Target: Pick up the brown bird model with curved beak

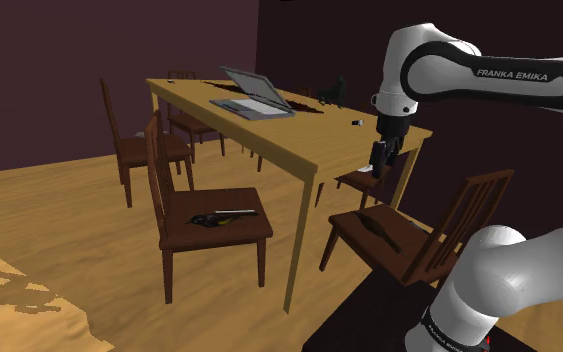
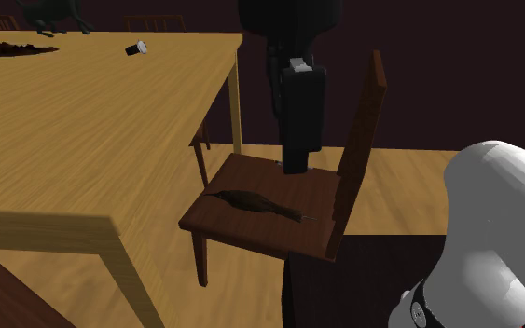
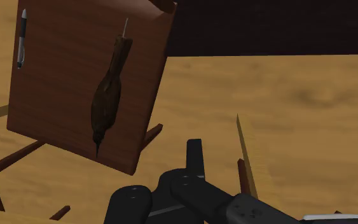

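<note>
The brown bird model point(image 2: 251, 202) lies flat on a dark wooden chair seat point(image 2: 251, 228) beside the table; its long thin beak points toward the seat's edge. In the wrist view the bird point(image 3: 106, 98) lies lengthwise on the seat point(image 3: 56, 83), well off to one side of the fingers and not between them. My black gripper point(image 2: 295, 163) hangs high and off to the near side of that seat, clear of the bird. It is open, its two fingers point(image 3: 194, 156) standing far apart with nothing between them. In the shoulder view the gripper point(image 1: 379, 165) sits just past the table's corner.
A pen point(image 3: 22, 38) lies at the seat's far corner. The chair's back point(image 2: 358, 140) rises close beside the hand. The wooden table point(image 1: 299, 145) carries a laptop point(image 1: 254, 95), a small cylinder point(image 2: 137, 47) and a dark figure point(image 1: 331, 92). Another chair point(image 1: 409, 235) stands farther from the stand.
</note>
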Motion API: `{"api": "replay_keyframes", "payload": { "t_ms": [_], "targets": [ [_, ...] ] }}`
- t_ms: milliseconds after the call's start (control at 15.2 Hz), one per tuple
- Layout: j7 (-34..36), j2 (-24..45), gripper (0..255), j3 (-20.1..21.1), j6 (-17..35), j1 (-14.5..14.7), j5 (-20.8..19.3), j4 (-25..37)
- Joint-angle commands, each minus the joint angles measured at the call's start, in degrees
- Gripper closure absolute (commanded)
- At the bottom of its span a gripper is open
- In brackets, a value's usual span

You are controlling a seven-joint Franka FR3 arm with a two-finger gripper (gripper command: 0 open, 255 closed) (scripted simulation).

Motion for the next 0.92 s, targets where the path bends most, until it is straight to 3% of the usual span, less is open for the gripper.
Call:
{"api": "replay_keyframes", "payload": {
  "t_ms": [0,462,858],
  "targets": [
    [0.00,0.00,0,0.00,0.00,0.00,0.00,0.00],
    [-4.10,0.20,0,-7.29,12.53,-3.24,-4.23,-9.90],
    [-7.72,4.51,0,-14.22,24.59,-6.35,-7.94,-15.58]
  ]
}}
